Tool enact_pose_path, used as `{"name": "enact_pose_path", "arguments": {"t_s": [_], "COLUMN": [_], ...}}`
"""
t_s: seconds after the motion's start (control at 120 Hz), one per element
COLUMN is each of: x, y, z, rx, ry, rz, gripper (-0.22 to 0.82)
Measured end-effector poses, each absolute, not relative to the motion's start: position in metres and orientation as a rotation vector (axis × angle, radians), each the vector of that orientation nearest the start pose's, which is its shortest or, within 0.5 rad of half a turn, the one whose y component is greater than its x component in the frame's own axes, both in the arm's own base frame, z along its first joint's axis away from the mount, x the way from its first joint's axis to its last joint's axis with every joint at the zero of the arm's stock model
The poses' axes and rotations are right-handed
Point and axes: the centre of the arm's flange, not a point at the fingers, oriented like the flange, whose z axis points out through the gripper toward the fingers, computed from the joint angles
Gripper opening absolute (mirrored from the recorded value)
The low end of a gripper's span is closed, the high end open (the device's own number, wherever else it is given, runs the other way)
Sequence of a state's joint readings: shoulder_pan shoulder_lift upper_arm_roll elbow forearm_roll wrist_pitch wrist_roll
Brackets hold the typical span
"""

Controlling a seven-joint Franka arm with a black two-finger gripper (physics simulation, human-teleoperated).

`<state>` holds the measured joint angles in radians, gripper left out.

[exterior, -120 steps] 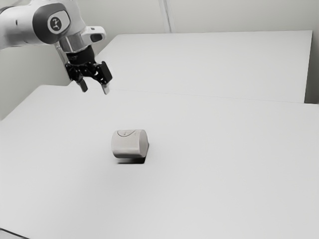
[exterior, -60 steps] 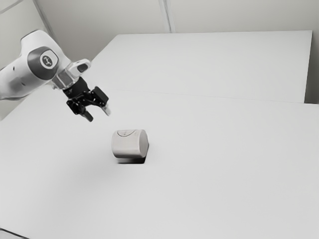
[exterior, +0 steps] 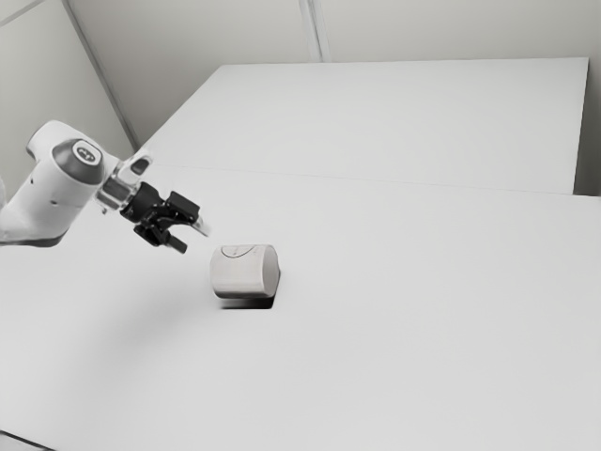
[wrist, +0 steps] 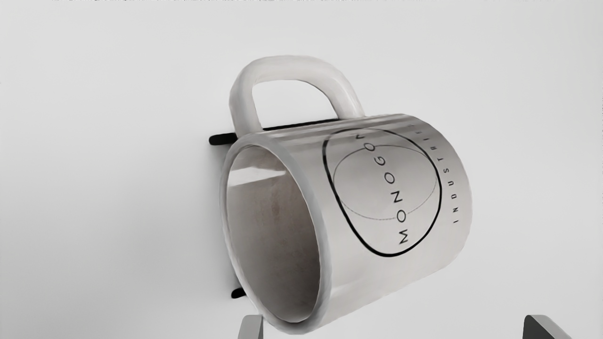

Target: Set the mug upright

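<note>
In the exterior view, the pale mug (exterior: 242, 274) lies on its side on the table (exterior: 404, 319), its long axis running across the view. Near the mug, the black gripper (exterior: 192, 237) slants down toward it, released.

In the wrist view, dark lettering (wrist: 403, 237) marks the mug; its mouth (wrist: 273, 235) partly faces the camera, its handle (wrist: 289, 68) pointing away from the widely parted fingertips (wrist: 250, 328).

Bright, with dark shadow (exterior: 248, 303) beneath mug (exterior: 240, 274)
</note>
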<state>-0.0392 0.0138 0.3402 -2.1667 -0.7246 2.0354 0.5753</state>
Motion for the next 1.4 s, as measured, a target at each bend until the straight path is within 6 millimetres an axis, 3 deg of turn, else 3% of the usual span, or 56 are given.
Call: {"name": "enact_pose_path", "arguments": {"t_s": [0.225, 0.408, 0.725, 0.908, 1.025, 1.233, 1.4], "x": [0.513, 0.519, 0.512, 0.528, 0.527, 0.527, 0.527], "y": [0.136, 0.122, 0.127, 0.118, 0.112, 0.107, 0.104], "z": [0.352, 0.326, 0.299, 0.307, 0.292, 0.289, 0.291], "rx": [2.449, 2.369, 2.172, 2.099, 2.060, 2.025, 2.016], "ry": [0.116, 0.048, 0.032, -0.017, -0.015, -0.039, -0.061], "rz": [0.187, 0.168, 0.142, 0.191, 0.168, 0.161, 0.164], "gripper": [0.60, 0.60, 0.60, 0.60, 0.47, 0.06, -0.08]}}
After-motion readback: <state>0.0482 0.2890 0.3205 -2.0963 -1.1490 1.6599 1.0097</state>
